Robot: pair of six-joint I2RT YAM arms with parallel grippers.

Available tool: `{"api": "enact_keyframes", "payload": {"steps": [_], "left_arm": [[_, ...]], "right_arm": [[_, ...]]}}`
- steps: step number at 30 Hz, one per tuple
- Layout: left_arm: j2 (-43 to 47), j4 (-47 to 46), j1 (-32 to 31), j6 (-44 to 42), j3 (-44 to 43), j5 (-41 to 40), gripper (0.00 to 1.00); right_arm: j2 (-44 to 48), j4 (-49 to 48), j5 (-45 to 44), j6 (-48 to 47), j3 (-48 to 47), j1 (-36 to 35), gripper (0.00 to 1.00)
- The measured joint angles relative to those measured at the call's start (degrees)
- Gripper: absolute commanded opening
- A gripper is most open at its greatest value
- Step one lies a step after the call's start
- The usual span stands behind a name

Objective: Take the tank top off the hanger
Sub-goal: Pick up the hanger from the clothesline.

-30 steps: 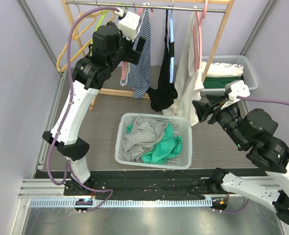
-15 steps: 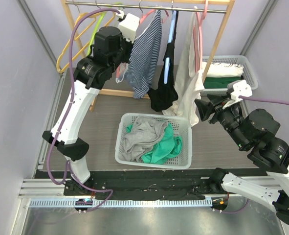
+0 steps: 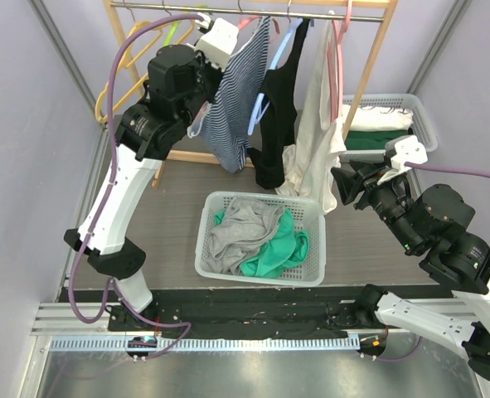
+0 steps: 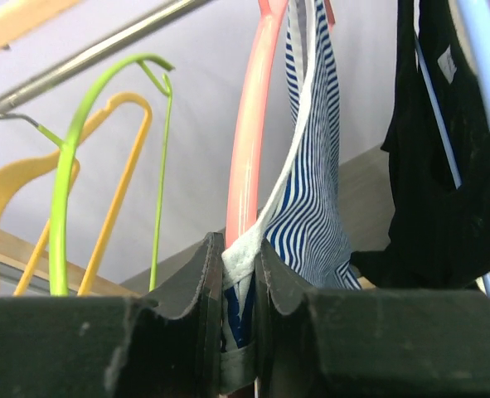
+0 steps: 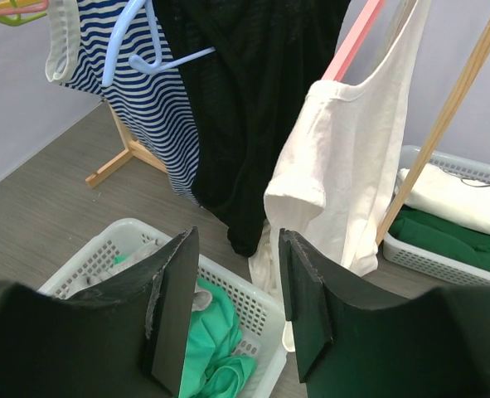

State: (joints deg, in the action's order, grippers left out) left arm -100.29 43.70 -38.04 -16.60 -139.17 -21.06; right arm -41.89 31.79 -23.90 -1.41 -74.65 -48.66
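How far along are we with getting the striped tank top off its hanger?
Done: the left gripper is shut on the striped tank top at its white trim. In hand: that edge, held beside the pink hanger. Left: the top is not yet off the hanger; the right gripper is open, empty.

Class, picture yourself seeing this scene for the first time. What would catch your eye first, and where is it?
High at the upper left of the top view, the left pincer is shut on the white edging of the striped tank top, right beside a pink hanger. Lower, in the middle, a white basket holds heaped clothes. The right pincer hovers open at the right.
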Motion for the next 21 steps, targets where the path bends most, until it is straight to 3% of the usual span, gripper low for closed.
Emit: {"api": "enact_keyframes", "payload": {"steps": [11,21], "left_arm": [[3.76,-6.29,-1.49,-3.21,5.20,-1.81,0.00],[10.78,-4.55,-1.90,-3.89,9.01,0.00,0.00]], "right_arm": [[0.28,0.13,0.04,0.04,0.02,0.00,0.48],[1.51,0.46,0.00,0.02,0.11,0.02,0.47]]}}
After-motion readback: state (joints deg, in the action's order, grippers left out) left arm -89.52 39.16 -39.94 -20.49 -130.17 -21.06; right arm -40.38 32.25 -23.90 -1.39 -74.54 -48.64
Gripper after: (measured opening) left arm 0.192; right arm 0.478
